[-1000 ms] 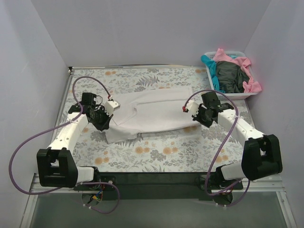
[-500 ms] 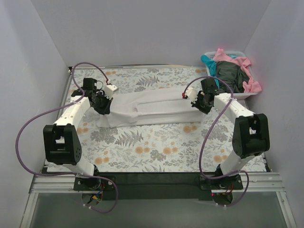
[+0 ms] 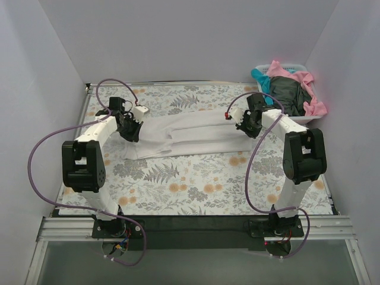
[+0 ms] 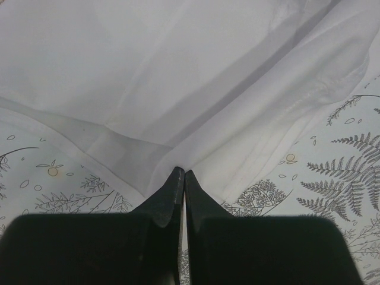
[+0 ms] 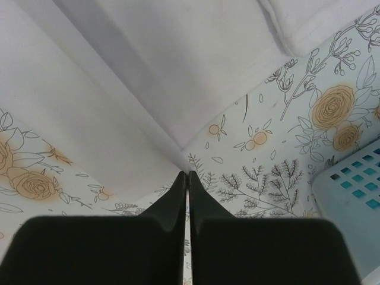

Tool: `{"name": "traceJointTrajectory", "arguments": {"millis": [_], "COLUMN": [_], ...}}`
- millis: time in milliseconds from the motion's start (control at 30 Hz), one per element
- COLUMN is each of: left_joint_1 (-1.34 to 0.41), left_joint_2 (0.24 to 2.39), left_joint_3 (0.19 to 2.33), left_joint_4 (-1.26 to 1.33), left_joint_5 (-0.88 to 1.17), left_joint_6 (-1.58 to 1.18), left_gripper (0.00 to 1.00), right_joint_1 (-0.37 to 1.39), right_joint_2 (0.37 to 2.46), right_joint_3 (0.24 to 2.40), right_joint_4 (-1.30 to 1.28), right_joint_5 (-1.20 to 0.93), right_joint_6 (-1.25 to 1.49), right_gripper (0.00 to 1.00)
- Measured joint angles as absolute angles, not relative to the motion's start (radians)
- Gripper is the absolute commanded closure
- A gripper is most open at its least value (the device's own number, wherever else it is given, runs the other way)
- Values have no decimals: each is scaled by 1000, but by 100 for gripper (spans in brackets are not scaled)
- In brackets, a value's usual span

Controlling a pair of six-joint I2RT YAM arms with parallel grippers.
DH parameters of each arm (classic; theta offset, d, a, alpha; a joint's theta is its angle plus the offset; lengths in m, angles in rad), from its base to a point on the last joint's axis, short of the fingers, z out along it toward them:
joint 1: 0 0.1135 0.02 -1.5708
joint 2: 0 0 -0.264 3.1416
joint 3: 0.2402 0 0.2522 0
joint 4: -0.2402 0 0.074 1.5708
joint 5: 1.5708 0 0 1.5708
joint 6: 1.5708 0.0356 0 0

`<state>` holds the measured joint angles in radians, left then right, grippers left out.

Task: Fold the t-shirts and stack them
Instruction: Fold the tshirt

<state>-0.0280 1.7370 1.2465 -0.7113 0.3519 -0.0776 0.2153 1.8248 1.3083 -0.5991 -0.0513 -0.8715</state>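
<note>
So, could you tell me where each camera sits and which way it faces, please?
Top external: fixed above and behind, looking down on the printed sheet; left arm and right arm show whole.
Left wrist: on the left arm, looking along its shut fingers at the white t-shirt.
Right wrist: on the right arm, looking along its shut fingers at that shirt's edge and the basket.
Shared: all three see the shirt and sheet.

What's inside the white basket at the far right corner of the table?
The basket holds a heap: a dark grey-green shirt in the middle, pink shirt and teal shirt around it. Anything beneath them is hidden.
</note>
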Motion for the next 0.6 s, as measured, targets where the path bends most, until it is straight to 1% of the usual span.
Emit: {"name": "traceJointTrajectory", "arguments": {"millis": [600], "left_joint_1": [-21], "left_joint_2": [1748], "left_joint_3": [1221], "left_joint_4": [-654], "left_joint_5": [339], "left_joint_6": [-94], "left_gripper": [100], "right_joint_1": [210], "right_joint_2": [1891], "right_joint_3": [1383], "right_joint_4": [-596], "right_joint_5": [-47], "right_joint_6": [-860], "right_gripper": [99]}}
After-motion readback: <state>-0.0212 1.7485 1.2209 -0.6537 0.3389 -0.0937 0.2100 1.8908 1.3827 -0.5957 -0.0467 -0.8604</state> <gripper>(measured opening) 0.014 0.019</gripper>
